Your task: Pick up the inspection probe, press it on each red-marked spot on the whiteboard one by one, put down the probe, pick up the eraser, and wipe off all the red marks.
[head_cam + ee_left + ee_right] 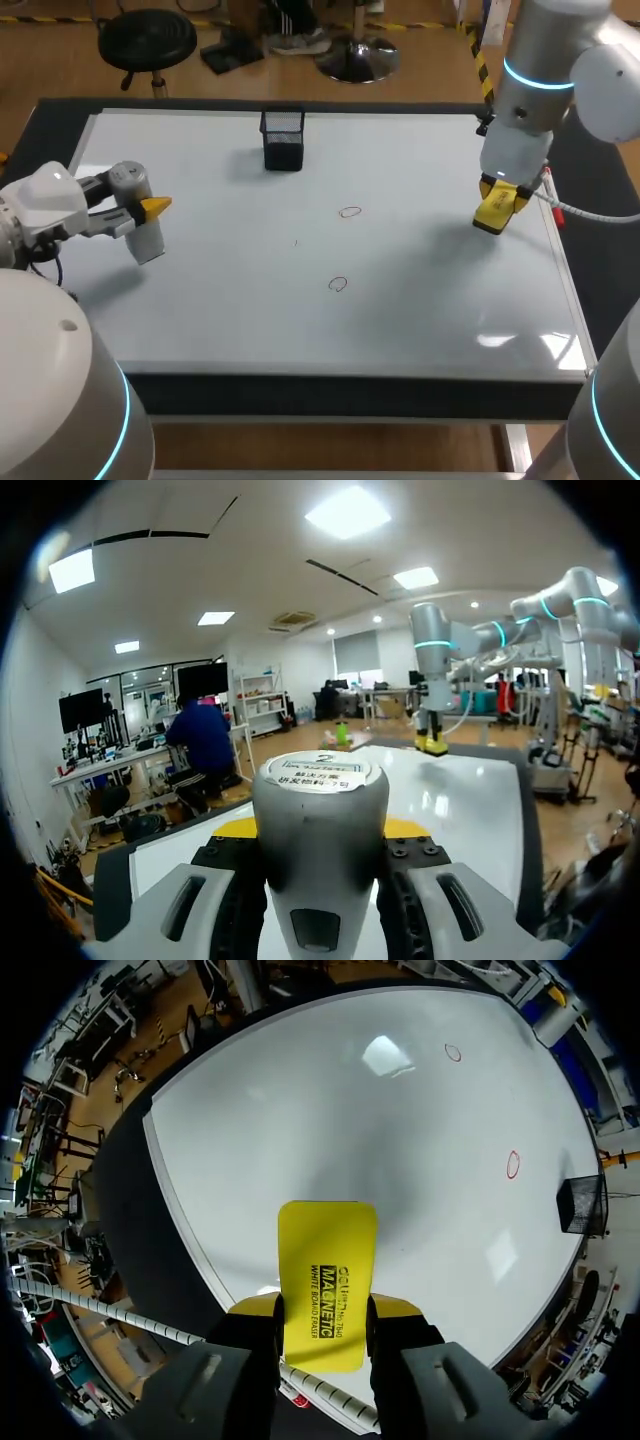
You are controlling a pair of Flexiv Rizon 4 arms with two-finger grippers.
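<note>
My left gripper (150,209) hovers over the whiteboard's (220,300) left side, shut on the grey inspection probe (148,240), which hangs slantwise below the fingers. In the left wrist view the probe (320,810) fills the space between the yellow tips of that gripper (320,832). My right gripper (497,212) is above the board's right side, shut on the yellow eraser (493,214); the eraser (325,1280) sticks out ahead of the right gripper (322,1312). Two small red circles (349,212) (337,284) are drawn near the board's middle and show as red marks (513,1164) (453,1053) far ahead of the eraser.
A black mesh basket (283,138) stands on the board at the back middle, also seen as the basket (580,1203) in the right wrist view. The whiteboard's right edge (565,270) lies just beside my right gripper.
</note>
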